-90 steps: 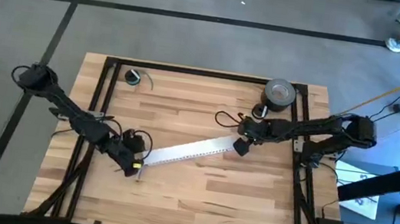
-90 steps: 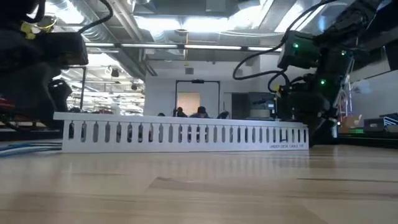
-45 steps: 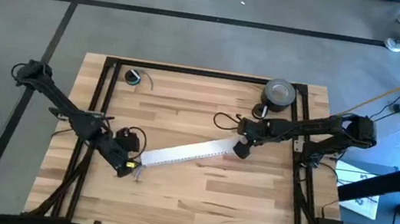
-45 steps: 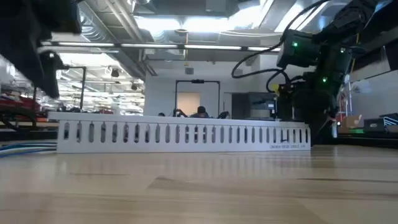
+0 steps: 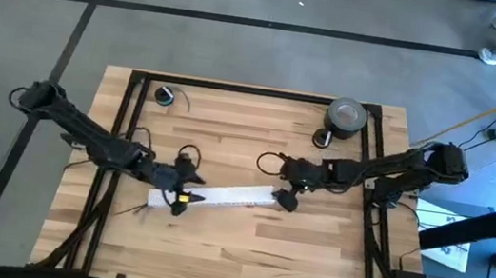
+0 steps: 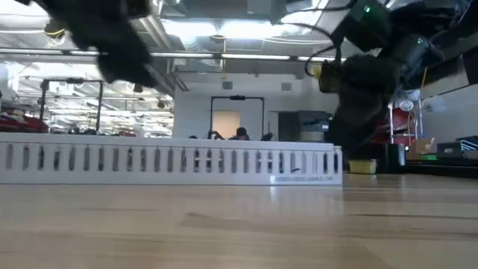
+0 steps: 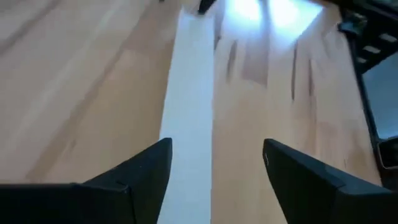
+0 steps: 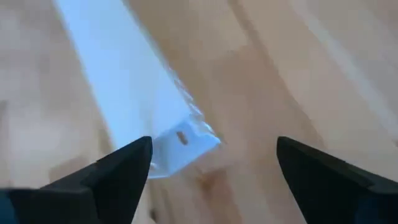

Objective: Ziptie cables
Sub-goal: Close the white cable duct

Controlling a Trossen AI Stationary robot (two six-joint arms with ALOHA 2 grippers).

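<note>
Evidently nothing is tied yet: both end effectors, left (image 5: 181,197) and right (image 5: 285,200), gape apart over the white slotted duct (image 5: 221,196) on the surface (image 5: 310,253).

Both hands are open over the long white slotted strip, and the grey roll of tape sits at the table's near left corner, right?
Not quite. The high view shows the grey roll of tape at the far right corner. The rest holds: the left hand and right hand are both open over the long white slotted strip.
</note>
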